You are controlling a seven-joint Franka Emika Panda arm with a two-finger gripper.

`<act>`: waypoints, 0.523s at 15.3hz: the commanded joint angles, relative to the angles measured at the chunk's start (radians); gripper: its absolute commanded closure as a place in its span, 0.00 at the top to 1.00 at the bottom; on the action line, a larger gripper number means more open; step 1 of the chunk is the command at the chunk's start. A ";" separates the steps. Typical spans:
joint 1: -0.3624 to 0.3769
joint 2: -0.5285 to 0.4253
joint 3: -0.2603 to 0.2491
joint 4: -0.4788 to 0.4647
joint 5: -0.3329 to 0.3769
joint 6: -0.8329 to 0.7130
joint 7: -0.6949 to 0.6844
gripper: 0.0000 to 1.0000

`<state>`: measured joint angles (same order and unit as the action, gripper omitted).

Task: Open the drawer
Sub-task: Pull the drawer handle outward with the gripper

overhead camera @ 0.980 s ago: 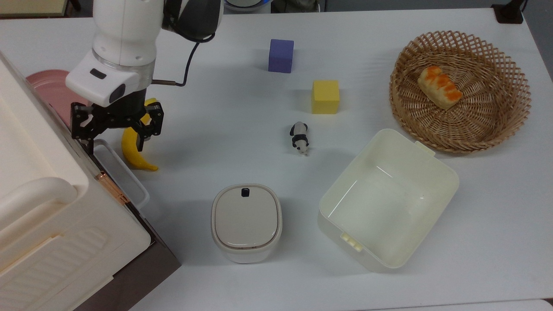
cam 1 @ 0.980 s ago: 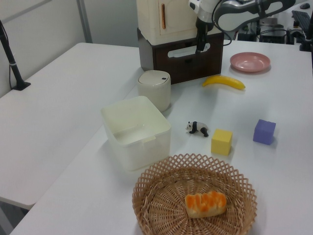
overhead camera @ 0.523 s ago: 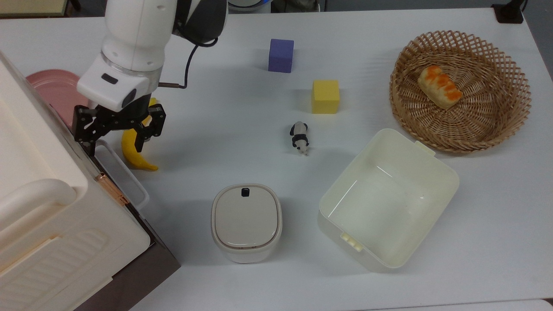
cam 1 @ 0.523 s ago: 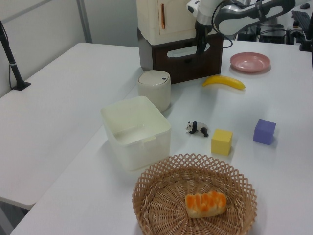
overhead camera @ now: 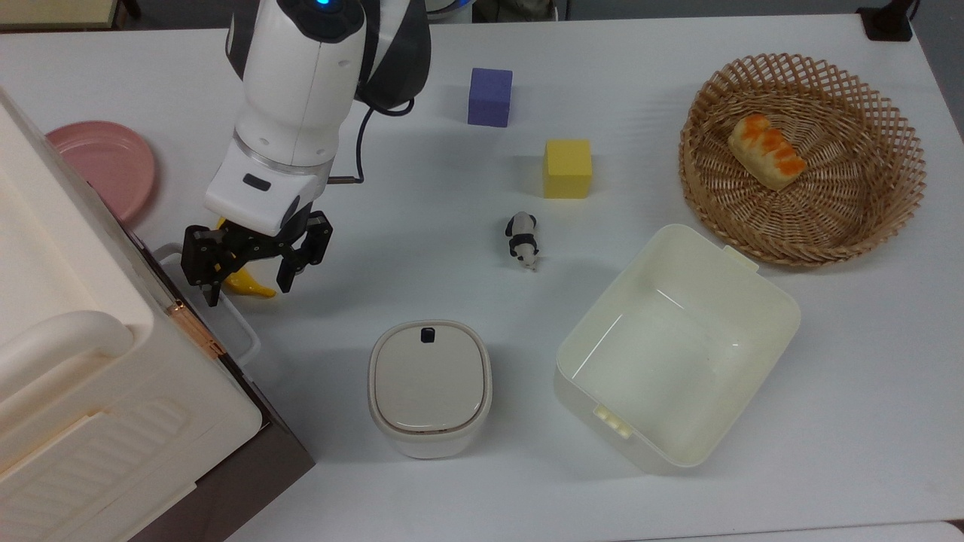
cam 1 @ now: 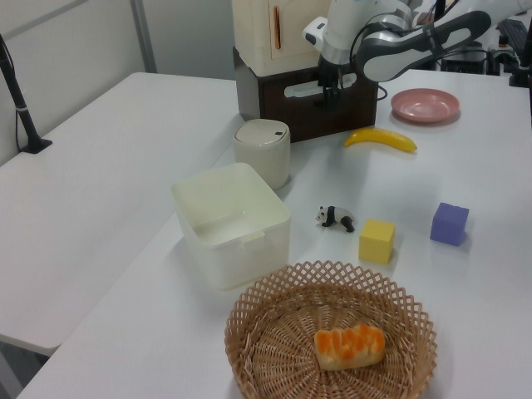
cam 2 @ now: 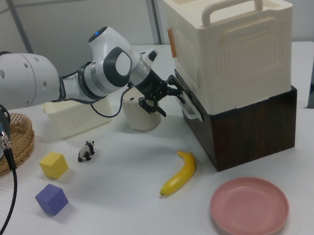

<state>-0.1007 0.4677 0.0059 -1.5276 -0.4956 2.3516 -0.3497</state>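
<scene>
The drawer (overhead camera: 280, 453) has a dark brown front, flush with the brown box under the cream ribbed case (overhead camera: 75, 361). Its white loop handle (overhead camera: 235, 325) sticks out toward the table. My gripper (overhead camera: 247, 290) hangs open right at the handle, one black finger (overhead camera: 203, 286) over the loop's upper end and the other out over the table. The left view has the gripper (cam 1: 328, 91) against the drawer front (cam 1: 307, 115). In the right view the gripper (cam 2: 172, 102) sits just beside the handle (cam 2: 191, 110).
A banana (overhead camera: 254, 287) lies partly under the gripper and a pink plate (overhead camera: 102, 162) sits beyond it. A lidded cream container (overhead camera: 429, 388) stands close to the drawer, an open cream tub (overhead camera: 678, 346) further right. A panda figure (overhead camera: 522, 239), two cubes and a wicker basket (overhead camera: 889, 218) are farther off.
The arm swung toward the top view's lower right, carrying the open gripper from the handle's upper end, down along the handle and over the banana. The drawer has not moved.
</scene>
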 commanded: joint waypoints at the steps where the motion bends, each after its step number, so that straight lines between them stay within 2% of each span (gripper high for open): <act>1: 0.006 0.012 -0.009 0.009 -0.038 0.018 -0.009 0.61; 4: 0.004 0.012 -0.009 0.009 -0.051 0.018 -0.014 0.32; 6: 0.003 0.011 -0.009 0.007 -0.051 0.017 -0.015 0.25; 8: 0.001 0.008 -0.009 0.007 -0.049 0.017 -0.014 0.14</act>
<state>-0.1038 0.4716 -0.0020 -1.5061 -0.5408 2.3536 -0.3516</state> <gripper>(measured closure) 0.736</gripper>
